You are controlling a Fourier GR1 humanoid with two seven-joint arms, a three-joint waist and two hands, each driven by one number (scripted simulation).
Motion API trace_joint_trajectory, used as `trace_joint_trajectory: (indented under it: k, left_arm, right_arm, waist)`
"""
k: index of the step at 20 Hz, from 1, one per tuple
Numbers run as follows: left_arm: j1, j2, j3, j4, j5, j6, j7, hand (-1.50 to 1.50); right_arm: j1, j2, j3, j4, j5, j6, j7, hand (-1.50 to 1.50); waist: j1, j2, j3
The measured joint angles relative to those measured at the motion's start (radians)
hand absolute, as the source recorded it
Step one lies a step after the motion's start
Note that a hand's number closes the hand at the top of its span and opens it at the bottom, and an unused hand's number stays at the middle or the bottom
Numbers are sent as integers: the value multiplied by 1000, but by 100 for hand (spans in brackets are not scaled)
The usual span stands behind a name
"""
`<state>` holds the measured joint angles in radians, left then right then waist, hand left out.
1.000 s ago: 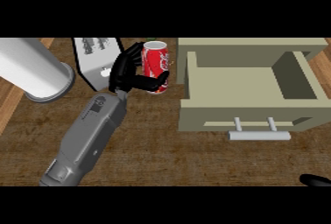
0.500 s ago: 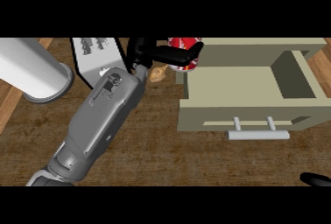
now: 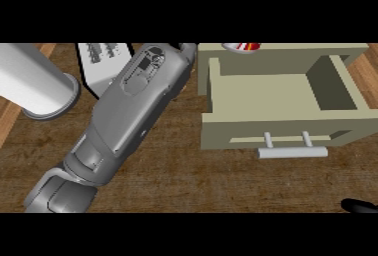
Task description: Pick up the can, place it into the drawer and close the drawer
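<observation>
Head view: left forearm (image 3: 125, 120) reaches up-frame, hand off-frame. Can (image 3: 242, 46) at top edge above open drawer (image 3: 273, 132). Right hand (image 3: 360, 206) barely visible, grip unclear.

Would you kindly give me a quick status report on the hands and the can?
Left hand hidden past its forearm at the top edge. Right hand barely in view, bottom right. Can at drawer's back edge, drawer open. Nothing in the way.

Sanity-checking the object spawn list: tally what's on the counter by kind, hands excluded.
Can: 1, only a red and white sliver at the view's top edge
Open drawer with bar handle: 1
Grey-white cylinder standing upright: 1
White box with dark print: 1
Total: 4
</observation>
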<state>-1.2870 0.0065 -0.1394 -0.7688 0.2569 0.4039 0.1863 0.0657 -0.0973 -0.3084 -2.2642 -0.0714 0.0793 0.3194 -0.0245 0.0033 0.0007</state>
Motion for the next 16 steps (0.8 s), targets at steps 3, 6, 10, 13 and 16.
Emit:
trace_joint_trajectory:
  k: [3,6,10,13,16]
  left_arm:
    - [-77,-3,-10,86,23,19,-7,150]
    - [-141,-5,-18,158,42,25,-4,150]
    - [-207,-6,-45,240,78,42,-14,150]
    - [-237,-6,-81,284,115,59,-22,150]
    - [-260,-6,-111,327,138,79,-41,150]
  right_arm:
    - [-23,-12,-6,3,-5,-4,17,-150]
    - [-14,-1,3,-9,3,-9,14,-150]
    - [-32,-17,-6,-8,-20,-2,32,-150]
    - [-73,-33,-7,12,-16,-13,51,-150]
    - [-77,-41,-12,16,-23,-6,49,-150]
  waist:
    - [-11,3,0]
    - [-18,5,0]
    - [-30,7,1]
    - [-38,10,1]
    - [-49,12,2]
